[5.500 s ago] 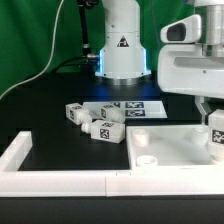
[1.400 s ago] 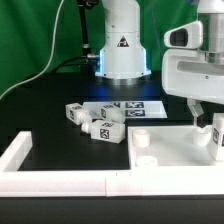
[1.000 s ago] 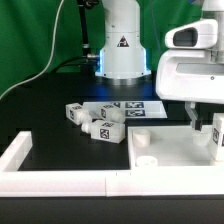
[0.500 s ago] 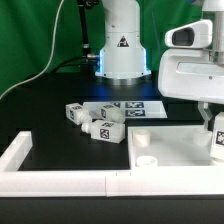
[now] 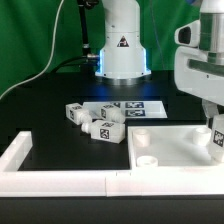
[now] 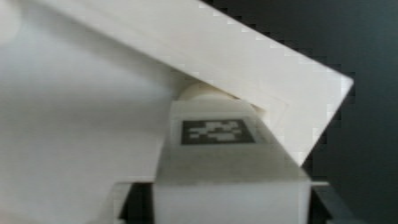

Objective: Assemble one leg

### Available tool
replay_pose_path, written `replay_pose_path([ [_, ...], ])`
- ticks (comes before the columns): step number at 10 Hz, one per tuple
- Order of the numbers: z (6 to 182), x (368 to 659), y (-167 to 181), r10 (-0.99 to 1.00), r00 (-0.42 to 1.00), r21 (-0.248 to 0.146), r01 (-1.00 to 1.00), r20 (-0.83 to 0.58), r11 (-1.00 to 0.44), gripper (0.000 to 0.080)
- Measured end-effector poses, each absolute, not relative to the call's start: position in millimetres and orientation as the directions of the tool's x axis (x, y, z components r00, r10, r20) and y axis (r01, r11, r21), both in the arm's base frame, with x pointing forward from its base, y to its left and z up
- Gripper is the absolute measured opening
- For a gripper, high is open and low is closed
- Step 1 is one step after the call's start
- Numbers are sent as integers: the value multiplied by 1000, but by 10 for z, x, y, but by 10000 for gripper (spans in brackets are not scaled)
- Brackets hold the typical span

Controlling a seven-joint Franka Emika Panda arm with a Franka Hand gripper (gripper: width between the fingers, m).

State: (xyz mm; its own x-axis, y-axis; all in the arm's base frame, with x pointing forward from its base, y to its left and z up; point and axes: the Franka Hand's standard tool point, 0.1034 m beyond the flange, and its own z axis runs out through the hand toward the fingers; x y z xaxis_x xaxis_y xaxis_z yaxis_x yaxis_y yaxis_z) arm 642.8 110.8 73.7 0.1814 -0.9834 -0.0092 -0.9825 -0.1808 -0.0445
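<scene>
My gripper [image 5: 213, 128] is at the exterior view's right, shut on a white leg [image 5: 217, 143] with a tag sticker. It holds the leg upright over the right end of the large white panel [image 5: 170, 150]. In the wrist view the leg [image 6: 217, 150] sits between my dark fingers [image 6: 139, 204], and its far end meets a corner of the panel [image 6: 107, 100]. My gripper [image 6: 222, 207] clamps both of the leg's sides. Three more loose legs [image 5: 105, 130] lie in a cluster on the black table left of the panel.
The marker board [image 5: 135, 106] lies flat behind the loose legs, in front of the robot base [image 5: 122, 50]. A white rail [image 5: 30, 160] borders the table at the front and left. A white cable hangs at the back left.
My hand has turned in place. The leg stays in the jaws at the panel's right end. The loose legs have not moved.
</scene>
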Motion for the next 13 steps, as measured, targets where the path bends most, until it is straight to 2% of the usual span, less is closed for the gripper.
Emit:
replay_pose_path([
  [2,727,6420,1108,-988,-132,-60,-989,-80,136,285],
  [4,729,6419,1108,-990,-121,-60,-990,-77,126,285],
  [5,726,6417,1107,-995,-75,-61,-995,-70,80,285],
  [7,733,6422,1091,-948,315,-73,-947,-36,-312,566],
  [8,727,6409,1104,-886,464,-75,-884,-28,-461,566],
  [9,723,6397,1128,-853,522,-75,-852,-22,-519,630],
  [11,717,6402,1095,-802,598,-74,-800,-12,-595,647],
  [13,717,6402,1094,-794,608,-74,-793,-11,-605,648],
])
